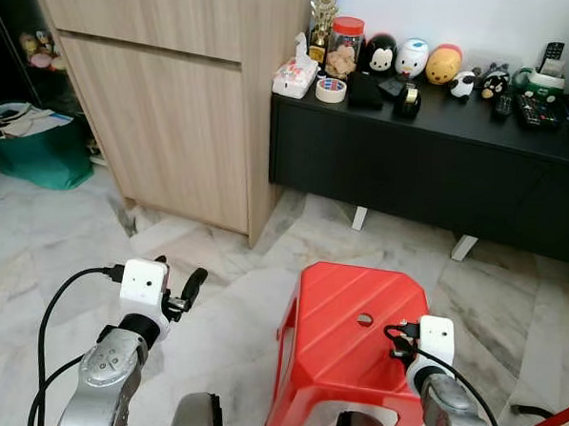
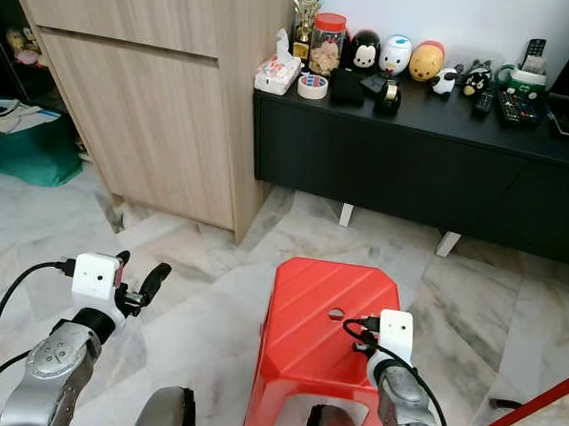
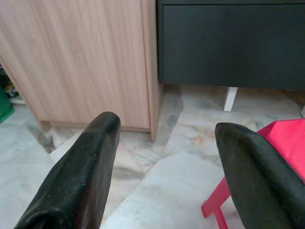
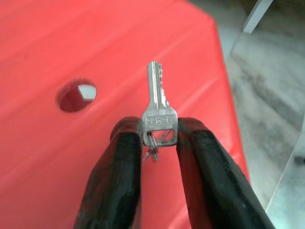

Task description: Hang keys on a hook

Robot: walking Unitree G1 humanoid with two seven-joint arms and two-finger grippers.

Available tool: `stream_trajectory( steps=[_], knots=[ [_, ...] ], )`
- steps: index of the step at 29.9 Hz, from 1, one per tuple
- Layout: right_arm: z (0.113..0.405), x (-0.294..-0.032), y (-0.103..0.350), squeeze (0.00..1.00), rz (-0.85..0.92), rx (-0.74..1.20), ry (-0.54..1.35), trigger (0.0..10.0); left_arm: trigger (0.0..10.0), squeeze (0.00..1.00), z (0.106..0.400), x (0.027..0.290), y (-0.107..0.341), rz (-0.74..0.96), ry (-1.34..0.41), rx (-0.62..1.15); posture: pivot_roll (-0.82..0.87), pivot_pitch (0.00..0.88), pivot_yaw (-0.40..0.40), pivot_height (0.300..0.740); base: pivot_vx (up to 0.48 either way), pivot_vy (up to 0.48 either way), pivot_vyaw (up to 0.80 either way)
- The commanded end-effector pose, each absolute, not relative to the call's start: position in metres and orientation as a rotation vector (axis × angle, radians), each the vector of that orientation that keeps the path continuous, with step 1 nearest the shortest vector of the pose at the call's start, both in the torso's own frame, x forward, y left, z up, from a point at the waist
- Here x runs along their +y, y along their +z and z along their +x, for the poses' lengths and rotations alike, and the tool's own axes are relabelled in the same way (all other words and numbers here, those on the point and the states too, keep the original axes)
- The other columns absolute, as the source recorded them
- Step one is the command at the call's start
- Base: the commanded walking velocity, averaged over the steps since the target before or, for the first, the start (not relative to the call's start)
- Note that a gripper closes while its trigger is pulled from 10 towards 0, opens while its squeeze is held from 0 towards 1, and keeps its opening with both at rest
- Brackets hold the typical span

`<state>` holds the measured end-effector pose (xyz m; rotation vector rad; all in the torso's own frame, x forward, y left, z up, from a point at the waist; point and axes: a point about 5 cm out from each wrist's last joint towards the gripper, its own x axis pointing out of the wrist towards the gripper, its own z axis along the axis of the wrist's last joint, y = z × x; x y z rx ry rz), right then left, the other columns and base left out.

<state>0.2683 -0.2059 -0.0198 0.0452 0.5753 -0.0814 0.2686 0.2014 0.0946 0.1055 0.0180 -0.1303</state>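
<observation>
A single silver key point(image 4: 156, 102) with a small ring at its head stands upright between the black fingers of my right gripper point(image 4: 159, 131), which is shut on it. The gripper hangs just above the top of a red plastic stool point(image 1: 346, 312), near the stool's round hole point(image 4: 76, 94). My right wrist point(image 1: 435, 340) sits over the stool's right side. My left gripper point(image 3: 167, 126) is open with nothing in it, held low above the marble floor to the left of the stool point(image 3: 281, 136).
A tall light-wood cabinet point(image 1: 176, 102) stands ahead on the left. Beside it a low black console point(image 1: 430, 173) carries figurines, a tape roll point(image 1: 330, 89), a jar and remotes. A green bin point(image 1: 40, 148) sits at far left. Marble floor point(image 1: 232, 306) lies between.
</observation>
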Motion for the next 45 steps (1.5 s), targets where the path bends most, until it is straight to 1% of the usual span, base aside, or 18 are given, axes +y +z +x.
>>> stream_trajectory(
  steps=[1, 3, 7, 13, 14, 15, 20, 23, 26, 37, 38, 39, 43, 45],
  knots=[
    [0.269, -0.211, -0.016, 0.00, 0.038, 0.537, -0.083, 0.0, 10.0, 0.00, 0.269, 0.204, 0.094, 0.114, -0.116, 0.014, 0.14, 0.000, -0.069, 0.605, 0.000, 0.000, 0.00],
    [0.276, -0.210, -0.001, 0.00, 0.043, 0.411, -0.043, 0.0, 10.0, 0.00, 0.270, 0.205, 0.093, 0.115, -0.107, 0.010, 0.13, 0.000, -0.075, 0.605, 0.000, 0.000, 0.00],
    [0.280, -0.206, 0.007, 0.00, 0.059, 0.355, -0.002, 0.0, 10.0, 0.00, 0.270, 0.204, 0.092, 0.112, -0.110, 0.007, 0.13, 0.000, -0.077, 0.605, 0.000, 0.000, 0.00],
    [0.283, -0.200, 0.017, 0.00, 0.019, 0.291, 0.079, 0.0, 10.0, 0.00, 0.271, 0.197, 0.094, 0.097, -0.139, -0.005, 0.13, 0.000, -0.084, 0.605, 0.000, 0.000, 0.00],
    [0.284, -0.200, 0.019, 0.00, -0.001, 0.282, 0.097, 0.9, 10.0, 0.00, 0.272, 0.196, 0.095, 0.094, -0.149, -0.011, 0.13, 0.000, -0.085, 0.605, 0.000, 0.000, 0.00],
    [0.285, -0.200, 0.021, 0.00, -0.019, 0.278, 0.108, 10.0, 10.0, 0.00, 0.273, 0.194, 0.097, 0.091, -0.160, -0.015, 0.13, 0.000, -0.085, 0.605, 0.000, 0.000, 0.00],
    [0.293, -0.204, 0.029, 0.00, -0.040, 0.260, 0.113, 10.0, 10.0, 0.00, 0.275, 0.186, 0.100, 0.086, -0.210, -0.028, 0.13, 0.000, -0.089, 0.605, 0.000, 0.000, 0.00],
    [0.298, -0.197, 0.037, 0.00, -0.018, 0.222, 0.158, 10.0, 10.0, 0.00, 0.275, 0.185, 0.101, 0.082, -0.211, -0.035, 0.13, 0.000, -0.091, 0.605, 0.000, 0.000, 0.00],
    [0.298, -0.192, 0.040, 0.00, -0.005, 0.207, 0.183, 10.0, 10.0, 0.00, 0.275, 0.183, 0.101, 0.079, -0.214, -0.037, 0.13, 0.000, -0.096, 0.625, 0.000, 0.000, 0.00],
    [0.298, -0.185, 0.040, 0.00, -0.001, 0.223, 0.239, 10.0, 10.0, 0.00, 0.275, 0.178, 0.099, 0.080, -0.244, -0.028, 0.13, 0.000, -0.097, 0.675, 0.000, 0.000, 0.00],
    [0.299, -0.184, 0.041, 0.00, -0.002, 0.224, 0.248, 10.0, 10.0, 0.00, 0.275, 0.177, 0.099, 0.083, -0.248, -0.027, 0.13, 0.000, -0.098, 0.685, 0.000, 0.000, 0.00],
    [0.299, -0.184, 0.041, 0.00, -0.002, 0.224, 0.248, 10.0, 10.0, 0.00, 0.275, 0.177, 0.099, 0.083, -0.248, -0.027, 0.13, 0.000, -0.098, 0.685, 0.000, 0.000, 0.00],
    [0.301, -0.180, 0.044, 0.00, -0.001, 0.234, 0.311, 10.0, 10.0, 0.00, 0.277, 0.175, 0.101, 0.096, -0.264, -0.033, 0.13, 0.000, -0.099, 0.705, 0.000, 0.000, 0.00],
    [0.302, -0.174, 0.046, 0.00, -0.012, 0.235, 0.372, 10.0, 10.0, 0.00, 0.277, 0.174, 0.101, 0.119, -0.285, -0.032, 0.13, 0.000, -0.102, 0.715, 0.000, 0.000, 0.00]
  ],
)
